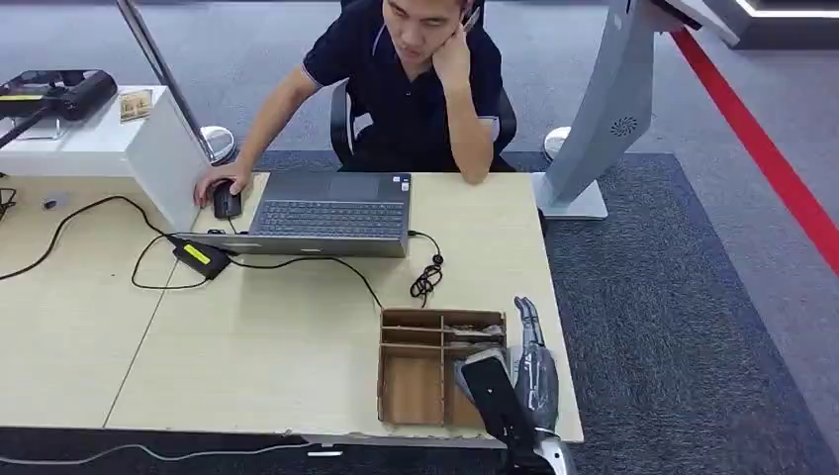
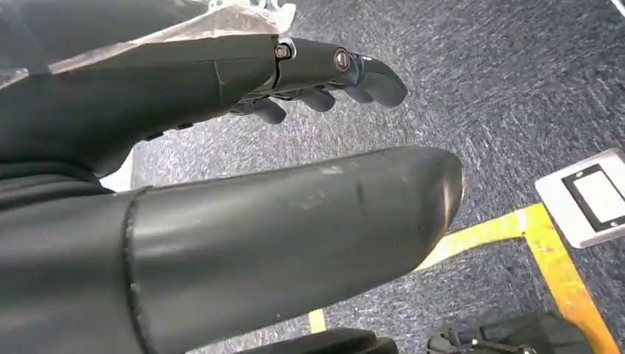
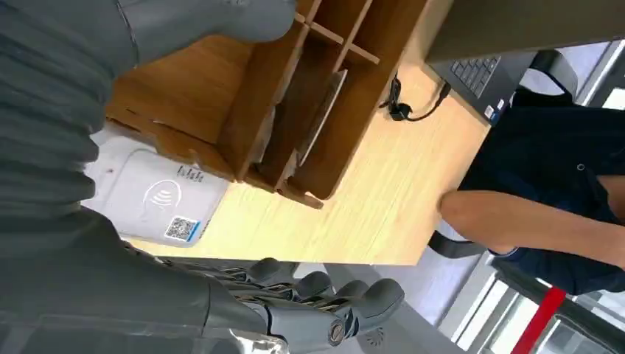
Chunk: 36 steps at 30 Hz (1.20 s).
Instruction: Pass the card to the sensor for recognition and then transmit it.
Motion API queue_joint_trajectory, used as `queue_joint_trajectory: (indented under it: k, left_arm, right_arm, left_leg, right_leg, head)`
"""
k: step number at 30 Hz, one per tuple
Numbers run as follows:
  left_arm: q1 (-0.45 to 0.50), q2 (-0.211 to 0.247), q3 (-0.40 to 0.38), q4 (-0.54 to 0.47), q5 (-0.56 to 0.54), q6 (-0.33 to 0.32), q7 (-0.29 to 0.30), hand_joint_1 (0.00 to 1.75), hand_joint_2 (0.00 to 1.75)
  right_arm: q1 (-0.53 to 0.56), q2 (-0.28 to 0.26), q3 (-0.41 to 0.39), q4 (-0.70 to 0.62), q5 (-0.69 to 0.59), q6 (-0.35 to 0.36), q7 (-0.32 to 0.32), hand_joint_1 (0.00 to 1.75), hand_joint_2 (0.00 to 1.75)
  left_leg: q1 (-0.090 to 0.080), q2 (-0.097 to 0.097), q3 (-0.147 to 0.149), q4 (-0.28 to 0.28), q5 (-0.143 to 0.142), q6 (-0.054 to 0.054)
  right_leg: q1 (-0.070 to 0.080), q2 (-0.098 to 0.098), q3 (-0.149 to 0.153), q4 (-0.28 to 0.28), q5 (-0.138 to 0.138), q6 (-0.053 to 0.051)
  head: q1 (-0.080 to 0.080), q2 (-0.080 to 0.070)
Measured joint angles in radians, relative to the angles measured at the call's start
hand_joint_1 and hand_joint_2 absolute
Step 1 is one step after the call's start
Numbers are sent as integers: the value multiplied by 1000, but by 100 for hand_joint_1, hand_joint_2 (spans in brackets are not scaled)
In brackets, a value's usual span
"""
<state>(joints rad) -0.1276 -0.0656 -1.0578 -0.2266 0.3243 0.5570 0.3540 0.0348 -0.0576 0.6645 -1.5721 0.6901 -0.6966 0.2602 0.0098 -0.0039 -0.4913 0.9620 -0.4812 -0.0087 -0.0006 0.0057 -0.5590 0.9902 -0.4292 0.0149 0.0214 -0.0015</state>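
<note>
A brown cardboard organiser (image 1: 416, 381) with several compartments stands at the table's near right corner. Grey cards (image 3: 324, 118) stand on edge in two neighbouring compartments. A white card sensor (image 3: 158, 199) with a wave mark and a QR sticker lies flat on the table beside the organiser, under my right hand. My right hand (image 1: 534, 361) hovers along the organiser's right side, fingers (image 3: 346, 299) stretched out and holding nothing. My left hand (image 2: 317, 74) hangs over the carpet, fingers straight and apart, with nothing in it.
A person sits at the far side, one hand on a mouse (image 1: 227, 201) beside an open laptop (image 1: 331, 213). A power brick (image 1: 201, 256) and cables (image 1: 426, 277) lie mid-table. The table's right edge (image 1: 562, 356) is just beside my right hand. Yellow tape (image 2: 553, 258) marks the floor.
</note>
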Motion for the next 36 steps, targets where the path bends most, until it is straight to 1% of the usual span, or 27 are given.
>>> queue_joint_trajectory:
  k: [5, 14, 27, 36]
  left_arm:
    - [1, 0, 1, 0, 1, 0, 0, 0, 0]
    - [1, 0, 1, 0, 0, 2, 2, 0, 0]
    - [1, 0, 1, 0, -5, 2, 2, 0, 0]
    - [1, 0, 1, 0, -7, 7, 2, 0, 0]
  right_arm:
    - [9, -30, 10, -21, 3, 0, 0, 0, 175]
    - [7, -60, 47, -30, 11, 0, 12, 0, 175]
    - [6, -82, 69, -39, 23, 0, 21, 0, 175]
    - [-2, -86, 76, -39, 23, 0, 24, 0, 175]
  left_leg:
    - [0, 0, 0, 0, 0, 0]
    - [0, 0, 0, 0, 0, 0]
    - [0, 0, 0, 0, 0, 0]
    - [0, 0, 0, 0, 0, 0]
  right_leg:
    - [0, 0, 0, 0, 0, 0]
    - [0, 0, 0, 0, 0, 0]
    - [0, 0, 0, 0, 0, 0]
    - [0, 0, 0, 0, 0, 0]
  head:
    - [0, 0]
    - [0, 0]
    - [0, 0]
    - [0, 0]
